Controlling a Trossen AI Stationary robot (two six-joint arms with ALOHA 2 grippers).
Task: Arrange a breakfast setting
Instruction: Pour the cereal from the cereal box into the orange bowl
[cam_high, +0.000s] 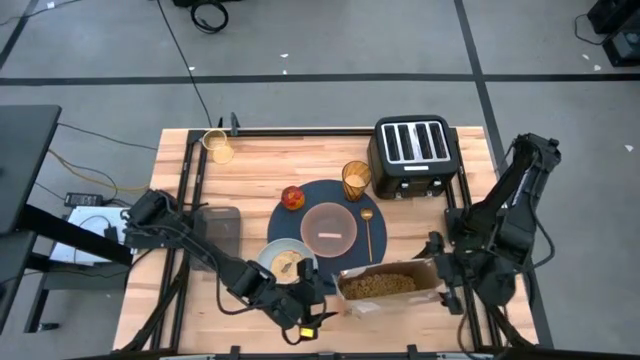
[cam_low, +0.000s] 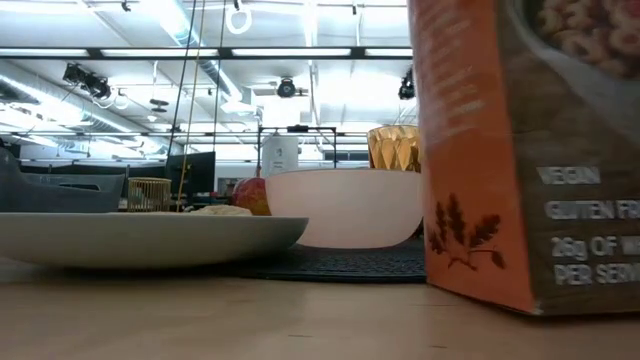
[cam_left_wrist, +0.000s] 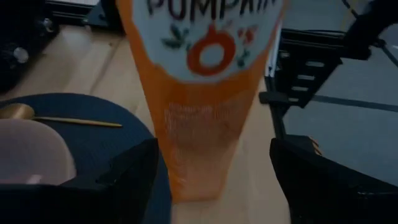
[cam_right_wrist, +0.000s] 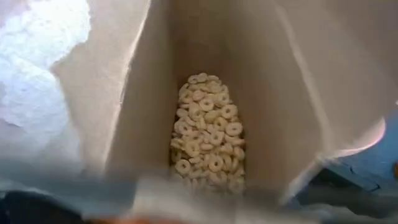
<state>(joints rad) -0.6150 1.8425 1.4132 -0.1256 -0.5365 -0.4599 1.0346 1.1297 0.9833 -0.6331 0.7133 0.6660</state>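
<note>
1. the left gripper (cam_high: 322, 303) hovers above the near edge of the surface (cam_high: 250, 160), its fingers (cam_left_wrist: 124, 174) spread wide apart, holding nothing.
2. right ahead of those fingers stands the cereal box (cam_high: 385, 284), upright, its bottom end on the table well below them, not clamped.
3. the right gripper (cam_high: 437, 268) is at the box's open end; its camera looks straight down into the bag at the cereal rings (cam_right_wrist: 208, 134). its fingers are open.
4. off to the side of the left fingers, the pinkish bowl (cam_high: 329, 228) rests on the round dark-blue placemat (cam_high: 310, 195), the gold spoon (cam_high: 368, 228) just beside it.
5. the pale-blue plate (cam_high: 272, 256) with bread (cam_high: 289, 264) overlaps the mat's near rim.
6. the red apple (cam_high: 292, 197) and amber glass (cam_high: 356, 180) stand at the mat's far edge, by the black toaster (cam_high: 414, 155).
</note>
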